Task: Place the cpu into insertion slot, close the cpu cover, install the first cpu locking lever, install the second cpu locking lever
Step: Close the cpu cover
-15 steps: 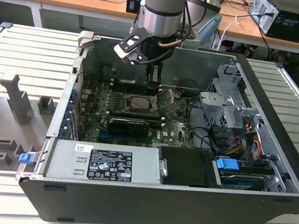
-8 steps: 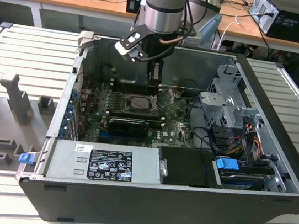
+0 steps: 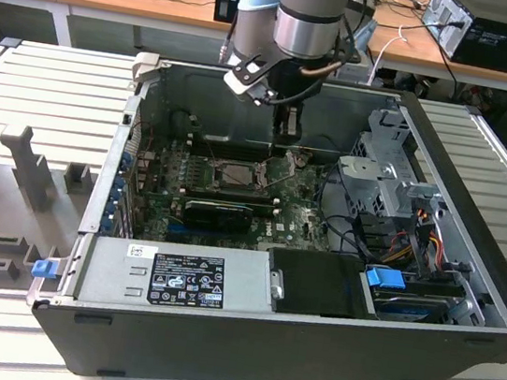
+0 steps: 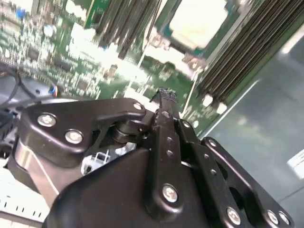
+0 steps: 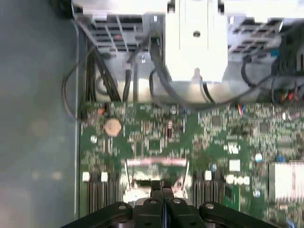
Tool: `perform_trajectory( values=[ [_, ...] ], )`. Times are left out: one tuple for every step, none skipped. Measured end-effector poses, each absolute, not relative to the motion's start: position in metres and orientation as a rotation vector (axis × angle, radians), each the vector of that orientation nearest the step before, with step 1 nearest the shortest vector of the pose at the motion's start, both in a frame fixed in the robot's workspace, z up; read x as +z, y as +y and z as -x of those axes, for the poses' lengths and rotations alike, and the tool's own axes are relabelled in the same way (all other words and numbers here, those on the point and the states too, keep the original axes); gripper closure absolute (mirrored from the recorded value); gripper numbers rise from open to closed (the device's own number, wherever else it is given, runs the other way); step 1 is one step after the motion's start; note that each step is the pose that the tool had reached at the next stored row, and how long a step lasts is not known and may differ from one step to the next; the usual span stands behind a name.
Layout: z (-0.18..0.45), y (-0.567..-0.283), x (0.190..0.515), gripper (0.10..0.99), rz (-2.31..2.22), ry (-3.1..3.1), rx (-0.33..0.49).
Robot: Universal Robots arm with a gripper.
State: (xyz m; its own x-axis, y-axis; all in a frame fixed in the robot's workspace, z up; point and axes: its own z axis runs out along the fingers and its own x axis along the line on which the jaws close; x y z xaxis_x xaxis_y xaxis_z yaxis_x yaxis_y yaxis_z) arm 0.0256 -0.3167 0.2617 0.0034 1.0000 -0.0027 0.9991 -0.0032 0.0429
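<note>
In the exterior view my gripper (image 3: 286,136) hangs inside the open computer case, just above the cpu cover (image 3: 287,169). The cover stands tilted up on the side of the insertion slot (image 3: 237,174) toward the exterior view's right. The slot is a square socket with a silver rim on the green motherboard (image 3: 301,220). The second wrist view shows a pale square, the cpu (image 4: 199,21), lying in the slot past my gripper (image 4: 164,96). My black fingertips (image 5: 156,187) are pressed together with nothing seen between them, just over a silver frame edge (image 5: 156,163).
A black heatsink block (image 3: 217,213) lies in front of the socket. Memory slots (image 4: 237,52) run beside it. A metal drive cage (image 3: 383,175) with cables fills the case toward the exterior view's right. The power supply (image 3: 180,279) sits along the front wall.
</note>
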Motion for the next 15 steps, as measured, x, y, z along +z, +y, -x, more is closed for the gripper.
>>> perform_trajectory(
  values=[
    [-0.036, -0.317, 0.26, 0.98, -2.199, 2.199, 0.045],
    [-0.038, -0.316, 0.258, 0.98, -2.197, 2.2, 0.045],
    [-0.039, -0.316, 0.257, 0.98, -2.196, 2.201, 0.045],
    [-0.041, -0.316, 0.256, 0.98, -2.193, 2.204, 0.045],
    [-0.046, -0.316, 0.256, 0.98, -2.188, 2.209, 0.045],
    [-0.05, -0.316, 0.255, 0.98, -2.185, 2.212, 0.045],
    [-0.053, -0.316, 0.255, 0.98, -2.184, 2.214, 0.045],
    [-0.056, -0.315, 0.255, 0.98, -2.181, 2.216, 0.045],
    [-0.058, -0.315, 0.254, 0.98, -2.18, 2.218, 0.045],
    [-0.06, -0.315, 0.254, 0.98, -2.179, 2.218, 0.045],
    [-0.061, -0.315, 0.254, 0.98, -2.178, 2.219, 0.045],
    [-0.062, -0.315, 0.253, 0.98, -2.177, 2.22, 0.046],
    [-0.063, -0.315, 0.252, 0.98, -2.176, 2.221, 0.045],
    [-0.063, -0.315, 0.249, 0.98, -2.175, 2.222, 0.045],
    [-0.063, -0.315, 0.246, 0.98, -2.175, 2.223, 0.045]
  ],
)
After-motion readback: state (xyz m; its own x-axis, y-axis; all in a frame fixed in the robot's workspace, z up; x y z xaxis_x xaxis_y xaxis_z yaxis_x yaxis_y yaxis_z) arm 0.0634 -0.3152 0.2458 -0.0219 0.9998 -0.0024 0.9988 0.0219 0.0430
